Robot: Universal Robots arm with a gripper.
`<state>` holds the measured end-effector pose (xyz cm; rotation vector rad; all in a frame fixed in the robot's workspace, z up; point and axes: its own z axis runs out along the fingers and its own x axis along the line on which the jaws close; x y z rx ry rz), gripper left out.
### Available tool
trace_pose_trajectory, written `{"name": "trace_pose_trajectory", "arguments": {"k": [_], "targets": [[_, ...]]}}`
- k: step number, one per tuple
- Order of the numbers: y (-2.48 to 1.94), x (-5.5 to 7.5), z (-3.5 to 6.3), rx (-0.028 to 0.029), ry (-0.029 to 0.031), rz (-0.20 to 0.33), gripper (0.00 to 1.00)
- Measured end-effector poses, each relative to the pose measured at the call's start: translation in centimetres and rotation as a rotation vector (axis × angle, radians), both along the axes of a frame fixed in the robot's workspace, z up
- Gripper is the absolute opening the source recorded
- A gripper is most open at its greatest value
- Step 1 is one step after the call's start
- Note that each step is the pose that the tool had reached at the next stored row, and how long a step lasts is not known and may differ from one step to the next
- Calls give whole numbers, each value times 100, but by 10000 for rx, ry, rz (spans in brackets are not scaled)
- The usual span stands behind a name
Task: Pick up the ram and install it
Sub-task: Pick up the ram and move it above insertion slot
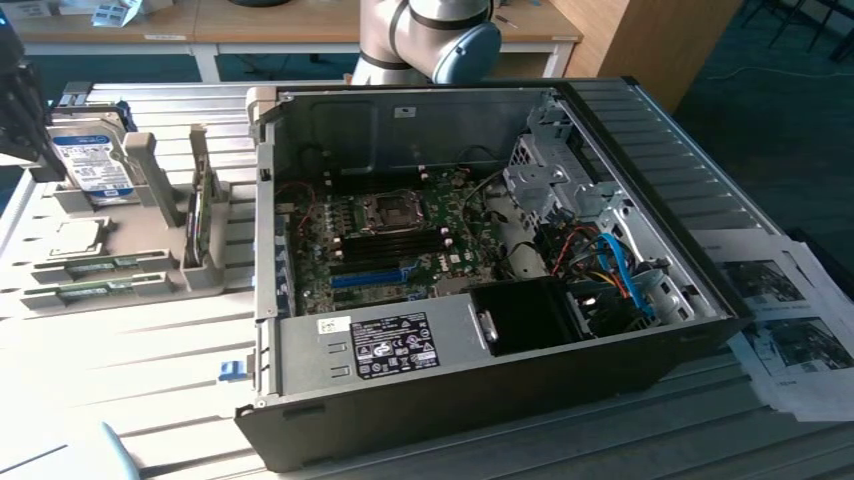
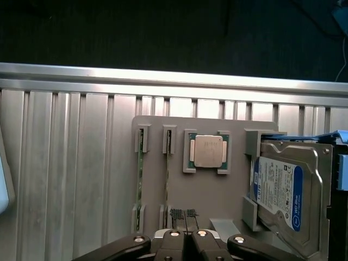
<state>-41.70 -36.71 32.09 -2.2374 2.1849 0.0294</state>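
Ribbed metal table point(image 2: 65, 163); ram point(image 2: 167, 182) slotted in grey holder point(image 2: 217, 196); fingers point(image 2: 175, 214) pressed together nearby.

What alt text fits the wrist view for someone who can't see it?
The shut claw hangs over a grey holder on a ribbed metal table. The holder carries two ram sticks on edge, a square silver processor and a hard drive.
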Motion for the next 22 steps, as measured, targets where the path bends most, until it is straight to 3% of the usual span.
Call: {"name": "trace_pose_trajectory", "arguments": {"k": [22], "targets": [[-30, -8, -205, 23, 0, 0, 10]]}}
